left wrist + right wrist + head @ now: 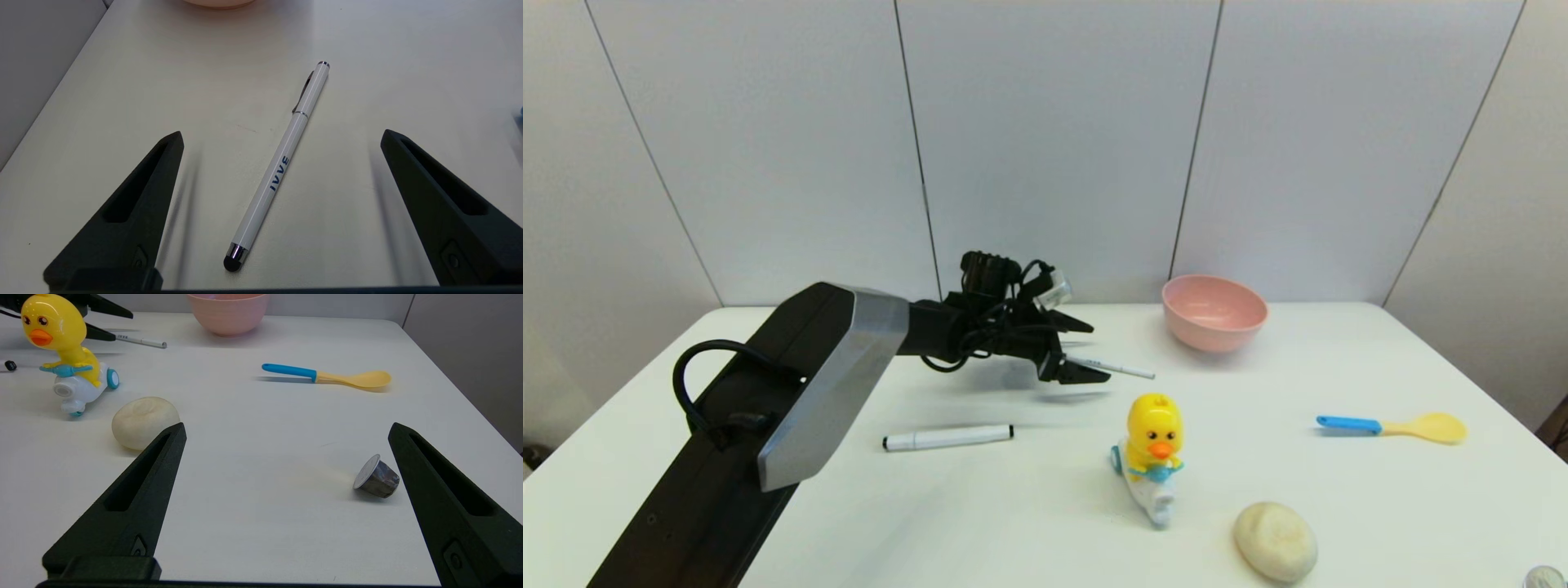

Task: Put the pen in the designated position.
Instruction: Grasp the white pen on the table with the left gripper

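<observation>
The left end effector point(282, 136) hangs spread wide astride the pen point(278, 163), which lies flat on the bench point(122, 81) near the pink bowl point(1214, 310). To grip well, I judge it should drop straight, centre on the barrel's print, then close across the barrel; the right end effector point(286, 428) sits parked, also spread.

Pen point(282, 165): very thin, long, white barrel. Dark rounded tip at one end with a short silver collar behind it; silver ring partway along, metal clip on the cap section, silver cap end. Small blue print on the barrel, reads like "IVVE". Lies flat on the white counter point(1029, 506), not lifted. Sits toward the back middle of the counter, cap end pointing past the front of the pink bowl point(1214, 311), near it but apart. In the head view only its cap half point(1123, 370) shows; tip end is hidden.
</observation>
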Robot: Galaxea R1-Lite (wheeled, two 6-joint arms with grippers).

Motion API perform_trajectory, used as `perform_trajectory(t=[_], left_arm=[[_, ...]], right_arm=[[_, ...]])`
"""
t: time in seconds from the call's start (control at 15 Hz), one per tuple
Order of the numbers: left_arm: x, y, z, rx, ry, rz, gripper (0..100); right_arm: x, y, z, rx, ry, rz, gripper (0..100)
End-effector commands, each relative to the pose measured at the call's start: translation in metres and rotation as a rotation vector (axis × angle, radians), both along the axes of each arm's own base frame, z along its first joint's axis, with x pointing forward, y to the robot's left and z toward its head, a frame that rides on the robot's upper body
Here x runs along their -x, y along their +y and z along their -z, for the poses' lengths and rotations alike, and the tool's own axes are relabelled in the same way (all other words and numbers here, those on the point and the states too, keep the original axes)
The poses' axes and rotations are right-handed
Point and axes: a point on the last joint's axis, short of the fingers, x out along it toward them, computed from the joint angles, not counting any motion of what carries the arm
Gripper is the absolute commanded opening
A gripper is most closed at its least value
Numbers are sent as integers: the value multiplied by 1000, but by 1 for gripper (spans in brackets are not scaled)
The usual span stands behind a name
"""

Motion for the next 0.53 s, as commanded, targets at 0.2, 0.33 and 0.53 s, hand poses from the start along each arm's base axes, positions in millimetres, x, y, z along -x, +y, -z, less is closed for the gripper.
perform_trajectory(t=[0.2,0.33,0.53], left_arm=[[-2,2,7,-4,12,-1,100],[-4,7,8,-6,14,-10,100],[-5,9,9,-8,18,-16,100]], right_arm=[[0,0,0,0,2,-1,100],[0,0,0,0,2,-1,100],[0,0,0,0,2,-1,100]])
